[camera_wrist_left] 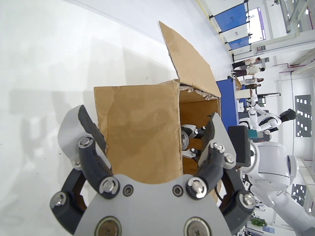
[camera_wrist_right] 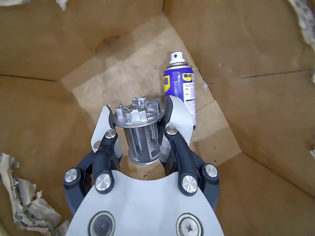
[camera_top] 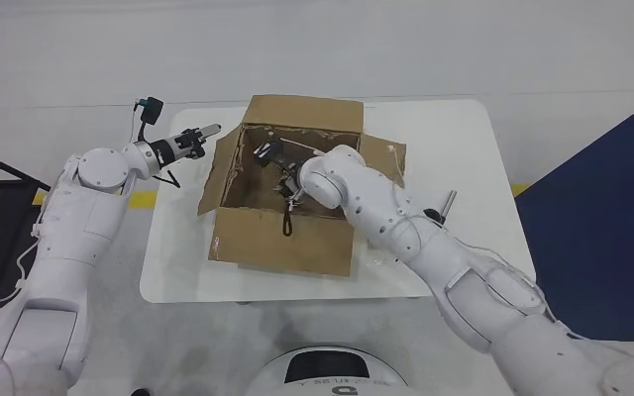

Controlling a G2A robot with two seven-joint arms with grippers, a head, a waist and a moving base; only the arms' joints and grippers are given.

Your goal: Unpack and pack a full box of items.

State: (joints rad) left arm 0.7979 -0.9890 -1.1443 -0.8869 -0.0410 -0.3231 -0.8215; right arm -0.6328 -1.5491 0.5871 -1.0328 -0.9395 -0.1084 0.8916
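An open cardboard box (camera_top: pixel 287 243) stands mid-table, flaps spread. My right gripper (camera_wrist_right: pixel 139 110) is down inside it, shut on a silver metal part (camera_wrist_right: pixel 140 136), a ribbed cylinder with a notched flange, held just above the box floor. A blue spray can (camera_wrist_right: pixel 182 84) with a white nozzle rests on the floor right beside the gripper. From above, the right gripper (camera_top: pixel 285 178) sits in the box's middle. My left gripper (camera_wrist_left: pixel 149 124) hangs open and empty outside the box, facing its side flap (camera_wrist_left: pixel 137 133); in the top view this gripper (camera_top: pixel 203 132) is near the flap's far corner.
A short metal rod (camera_top: pixel 448 203) lies on the white table (camera_top: pixel 178 267) to the right of the box. Torn paper tape (camera_wrist_right: pixel 24 205) clings to the box rims. The table's edge runs close behind the left arm.
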